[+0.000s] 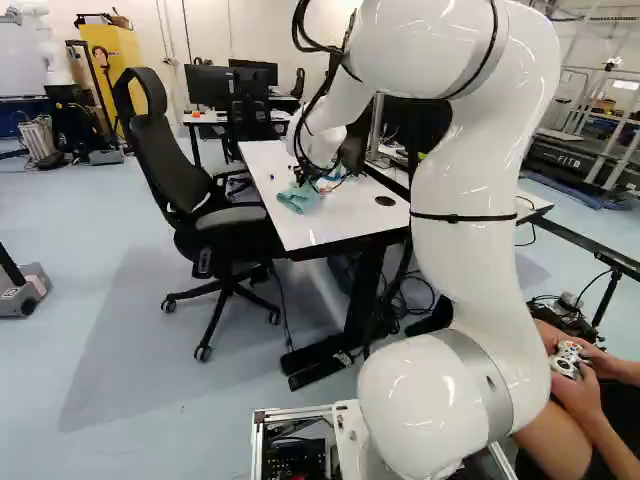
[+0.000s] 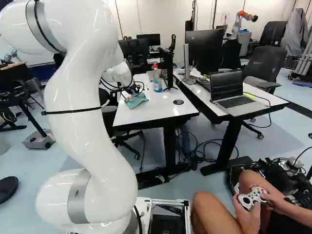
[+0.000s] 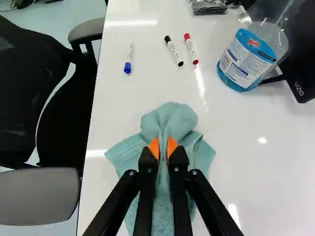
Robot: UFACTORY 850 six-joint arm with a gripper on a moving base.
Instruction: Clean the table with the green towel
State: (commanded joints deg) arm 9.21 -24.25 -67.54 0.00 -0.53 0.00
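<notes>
A: Where's the towel?
B: Teal-green towel is on the white table, bunched in the middle, corners spread around the bunch. Near the edge on the chair side.
A: Tool state?
B: Gripper is pinching the towel. Orange pads close together, a fold of cloth between them.
A: What's near it?
B: Three markers lying ahead of the gripper, past the towel. Blue marker is nearer the chair; black marker and red marker lie side by side, apart from it.
A: Bottle?
B: Spray bottle with blue liquid, upright on the same table, past the markers on the side away from the chair. Black screen just beside it.
A: Further out?
B: Black office chair at the long edge. Open laptop on a second table, right in the right base view.
</notes>
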